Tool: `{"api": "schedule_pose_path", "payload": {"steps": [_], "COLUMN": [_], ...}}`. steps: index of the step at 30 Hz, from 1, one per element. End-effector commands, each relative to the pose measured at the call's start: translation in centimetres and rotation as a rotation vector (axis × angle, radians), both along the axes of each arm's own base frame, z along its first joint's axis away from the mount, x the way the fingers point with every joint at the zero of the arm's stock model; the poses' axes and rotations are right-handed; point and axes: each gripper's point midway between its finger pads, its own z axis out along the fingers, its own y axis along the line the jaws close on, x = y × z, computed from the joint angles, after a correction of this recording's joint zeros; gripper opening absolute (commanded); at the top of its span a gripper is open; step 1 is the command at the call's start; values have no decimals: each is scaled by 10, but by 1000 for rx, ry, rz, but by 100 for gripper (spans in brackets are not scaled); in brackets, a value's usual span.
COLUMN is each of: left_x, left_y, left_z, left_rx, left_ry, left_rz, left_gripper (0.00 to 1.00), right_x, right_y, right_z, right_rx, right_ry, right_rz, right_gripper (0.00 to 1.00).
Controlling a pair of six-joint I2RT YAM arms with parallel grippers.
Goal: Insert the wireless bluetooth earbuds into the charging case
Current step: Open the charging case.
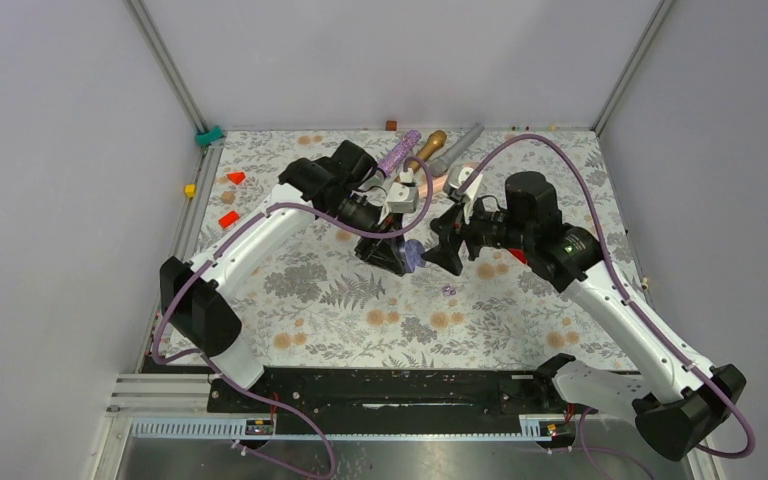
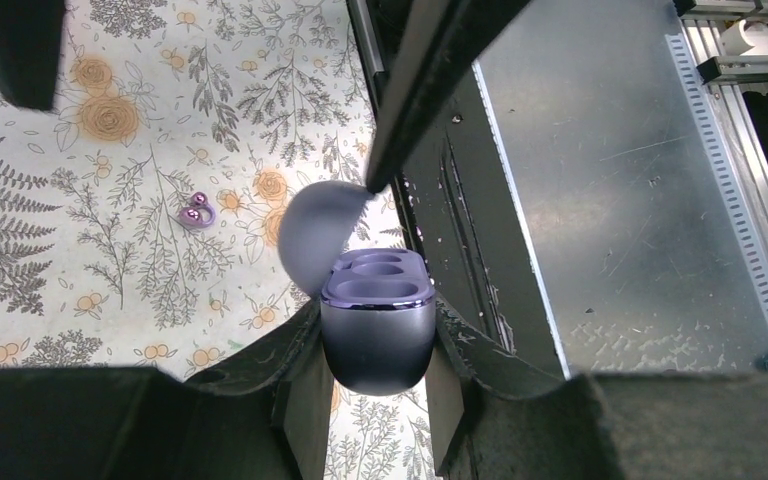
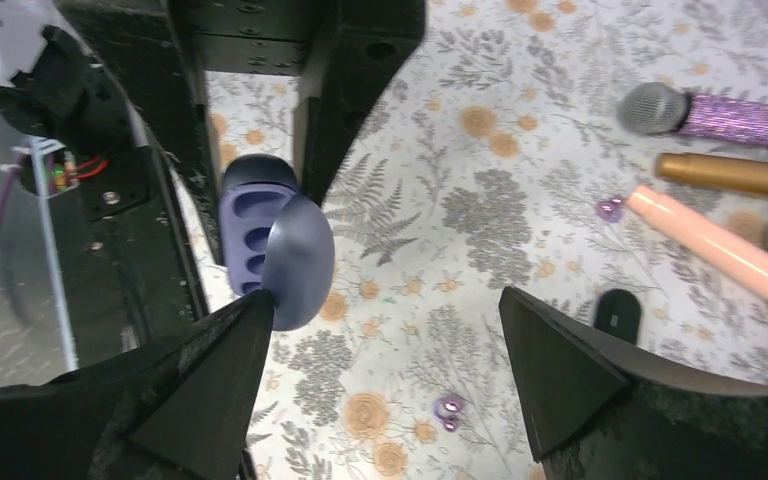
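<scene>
Left gripper [image 2: 377, 345]: narrow, clamped on the lower body of the purple charging case [image 2: 375, 300]. The case is held off the table, mouth sideways. Lid [image 2: 318, 240] is flipped open, at 10 o'clock from the mouth in the left wrist view. Both wells look empty.

Right gripper [image 3: 385, 300]: jaws wide, carrying nothing. One fingertip [image 3: 250, 325] touches the lid edge, probably propping it open.

Nearest purple earbud [image 2: 198, 212] lies on the floral cloth [image 2: 110, 300], at 10 o'clock from the case in the left wrist view and 5 o'clock in the top view. It is clear of both grippers. Second purple earbud [image 3: 610, 209] sits just beside the end of the pink microphone [image 3: 710, 245]. Black buds: can't spot them.

Black case [image 3: 617, 312] is shut, contents hidden.

Handling, my guess: the buds are tiny, light, glossy and rounded, so likely to squirt out of the pads. Pinch across the widest part, straight down, soft close. The lid hinge looks like the weak point, so don't lever on it.
</scene>
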Motion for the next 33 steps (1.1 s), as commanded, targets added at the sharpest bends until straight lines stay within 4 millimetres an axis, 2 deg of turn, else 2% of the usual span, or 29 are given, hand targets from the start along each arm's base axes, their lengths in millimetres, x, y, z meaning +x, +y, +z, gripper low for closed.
{"api": "schedule_pose_path", "payload": {"steps": [1, 10, 13, 15, 21, 25, 28, 33], "left_x": [-13, -4, 2, 7, 21, 31, 39, 50], "left_y": [4, 12, 22, 31, 59, 75, 85, 91], "left_z": [23, 15, 13, 15, 23, 27, 25, 22], "left_rx": [-66, 3, 17, 16, -19, -32, -37, -46], "left_ry": [-38, -96, -111, -115, -116, -133, -168, -250], "left_rz": [-31, -9, 18, 42, 132, 230, 321, 431], "left_gripper": [0, 0, 0, 0, 0, 0, 0, 0], "right_x": [15, 15, 20, 23, 33, 37, 46, 65], "right_y": [-15, -35, -44, -47, -51, -49, -48, -39], "right_z": [27, 58, 56, 42, -27, -64, -86, -106], "right_rx": [-27, -60, -101, -133, -233, -287, -337, -380], "right_ry": [-155, -225, -226, -204, -32, 61, 124, 201], "right_rz": [-76, -152, -199, -218, -265, -257, -281, -309], "right_gripper": [92, 98, 99, 99, 98, 93, 90, 88]}}
